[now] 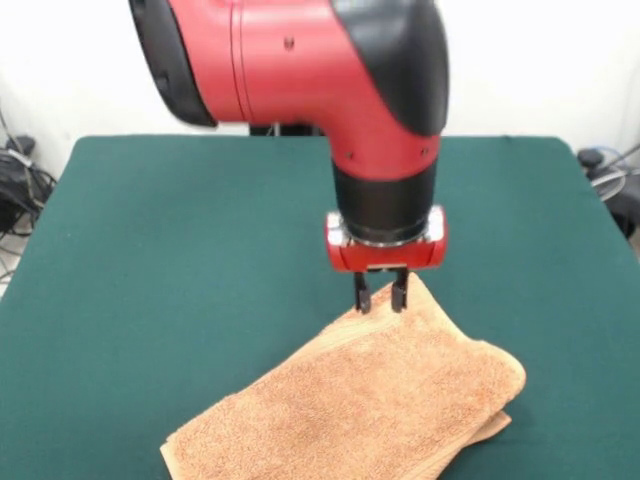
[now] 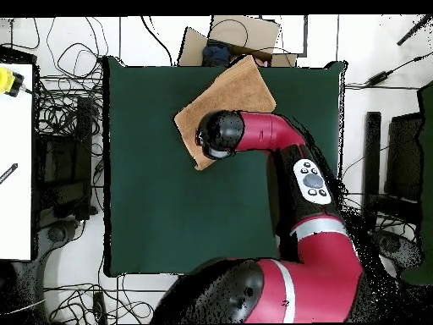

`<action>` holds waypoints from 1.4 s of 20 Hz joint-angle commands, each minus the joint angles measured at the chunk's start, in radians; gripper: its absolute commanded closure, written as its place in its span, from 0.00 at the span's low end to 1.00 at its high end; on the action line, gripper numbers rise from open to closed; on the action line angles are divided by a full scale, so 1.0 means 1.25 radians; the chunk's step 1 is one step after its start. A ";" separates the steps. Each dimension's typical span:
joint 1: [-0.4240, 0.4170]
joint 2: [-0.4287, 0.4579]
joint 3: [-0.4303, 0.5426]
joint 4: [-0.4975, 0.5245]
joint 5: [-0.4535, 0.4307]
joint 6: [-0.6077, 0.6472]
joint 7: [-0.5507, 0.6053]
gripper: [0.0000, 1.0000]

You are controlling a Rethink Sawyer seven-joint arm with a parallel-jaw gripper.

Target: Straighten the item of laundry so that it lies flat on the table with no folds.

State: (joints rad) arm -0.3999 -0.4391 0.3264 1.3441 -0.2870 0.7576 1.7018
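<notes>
A dark green tabletop (image 1: pixel 180 250) is being shown against a pale wall, with cables lying on the floor along both sides (a cardboard box (image 2: pixel 241 38) is also sitting beyond one edge in the overhead view). The orange-tan towel (image 1: pixel 370 410) is lying folded over on itself near one edge of the tabletop, close to the middle of that edge, with a doubled layer showing at one end and its nearest corner running out of the front view.

The gripper (image 1: pixel 381 297) is being held above the towel's corner, the one pointing toward the middle of the tabletop. The jaws are being kept partly open, with a clear gap between the two dark fingertips, and they are being held above the towel near its corner, with no fabric being gripped.

If only the upper layer is caught, the fold may be dragged rather than opened, and the towel may be bunched further. If the pinch is too shallow, the thick terry may be slipping free once it is pulled. Being so near the edge, the towel may also be drawn off the tabletop.

The arm is being reached across the tabletop, its wrist pointing straight down over the corner.
</notes>
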 commanded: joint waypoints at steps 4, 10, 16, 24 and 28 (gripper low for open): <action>0.025 -0.079 0.003 0.003 0.002 0.055 0.025 0.00; 0.010 -0.018 0.013 0.019 -0.012 -0.034 0.025 0.00; -0.013 0.068 0.036 0.019 -0.028 -0.147 0.015 0.00; -0.042 0.175 0.072 -0.025 -0.033 -0.221 -0.038 0.00; -0.047 0.213 0.080 -0.056 -0.035 -0.223 -0.062 0.00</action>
State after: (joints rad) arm -0.4567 -0.2913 0.3472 1.3012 -0.2843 0.4973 1.7020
